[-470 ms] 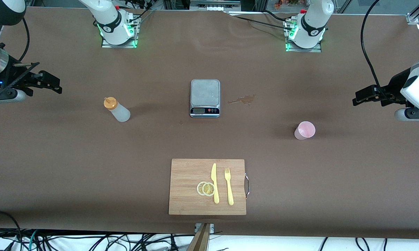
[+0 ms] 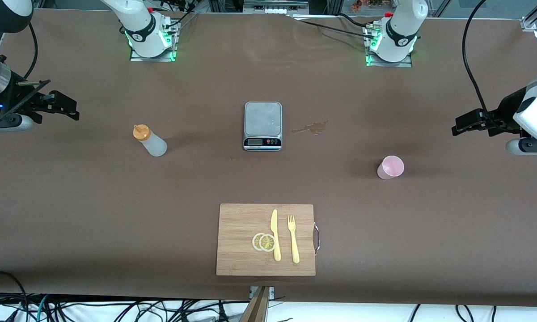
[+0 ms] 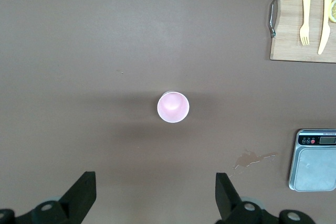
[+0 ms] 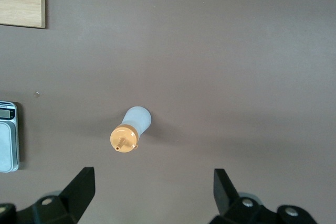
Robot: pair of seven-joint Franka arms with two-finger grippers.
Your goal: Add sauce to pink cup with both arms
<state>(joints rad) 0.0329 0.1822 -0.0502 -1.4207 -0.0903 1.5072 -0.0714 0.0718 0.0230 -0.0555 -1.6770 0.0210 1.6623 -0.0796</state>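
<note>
Right gripper [image 2: 67, 107] hangs over the right arm's end of the table, fingers [image 4: 81, 187] spread wide, nothing held. Finger bases and wrist are cut off at the edge of the right wrist view; in the front view the arm runs out of frame. The sauce [image 2: 150, 141] stands upright on the table, well apart from the gripper toward the table's middle, long axis vertical, orange nozzle cap [image 4: 124, 139] pointing straight up; fill level can't be read through the whitish body.

Left gripper [image 2: 463, 124] hangs over the left arm's end, fingers [image 3: 224, 190] also wide apart and empty, body cropped the same way. The pink cup [image 2: 390, 167] stands upright, mouth up, well apart from it toward the middle and nearer the front camera. Cup [image 3: 173, 107] interior looks pale; contents unclear.

Scale [image 2: 262, 125] sits between bottle and cup, display digits unreadable. A small wet patch [image 2: 312, 128] lies just beside it.
</note>
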